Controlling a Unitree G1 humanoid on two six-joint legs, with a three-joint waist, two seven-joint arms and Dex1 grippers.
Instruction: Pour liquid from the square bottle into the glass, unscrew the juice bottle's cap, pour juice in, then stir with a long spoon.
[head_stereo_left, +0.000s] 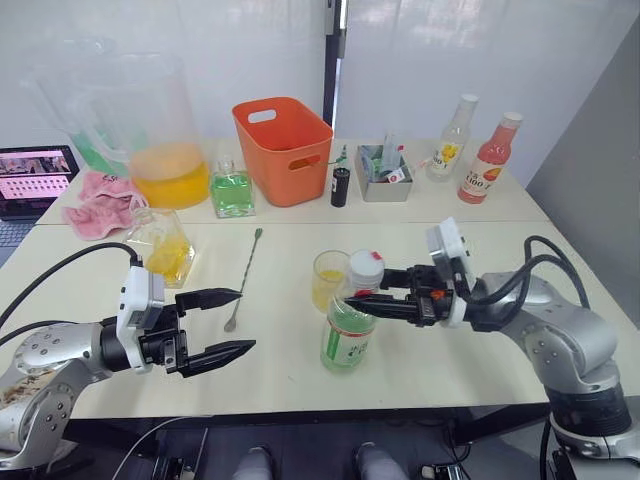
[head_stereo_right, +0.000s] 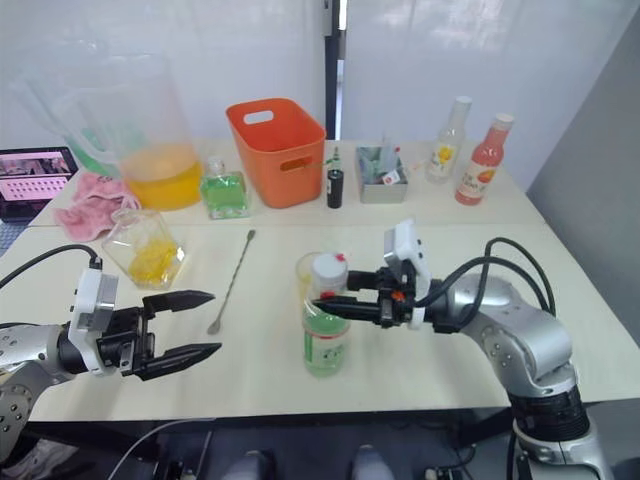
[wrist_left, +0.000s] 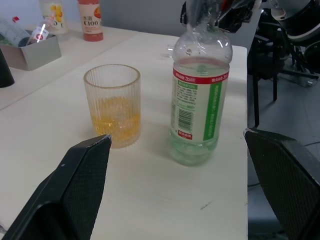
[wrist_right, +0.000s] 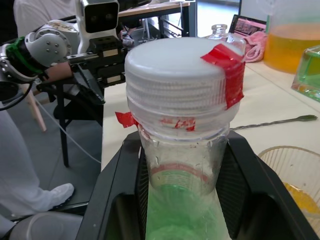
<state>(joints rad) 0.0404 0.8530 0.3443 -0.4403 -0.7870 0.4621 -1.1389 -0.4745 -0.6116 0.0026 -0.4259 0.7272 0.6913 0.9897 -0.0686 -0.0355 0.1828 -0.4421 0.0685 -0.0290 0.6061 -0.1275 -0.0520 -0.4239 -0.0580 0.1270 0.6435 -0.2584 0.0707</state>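
The right gripper (head_stereo_left: 352, 301) clasps the juice bottle (head_stereo_left: 347, 335) at its neck, below the white cap (head_stereo_left: 366, 268); beside it stands the glass (head_stereo_left: 329, 279). The left gripper (head_stereo_left: 226, 325) hovers, released.

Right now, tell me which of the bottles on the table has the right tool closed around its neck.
The juice bottle with the green-and-white label, standing beside the glass. The right tool grips it under the white cap. The other bottles stand untouched.

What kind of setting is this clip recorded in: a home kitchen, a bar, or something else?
Probably a lab or office test room set up as a drinks station: plain white tables against bare white walls, a laptop at the table's edge, and staged props such as an orange bin and a big pitcher.
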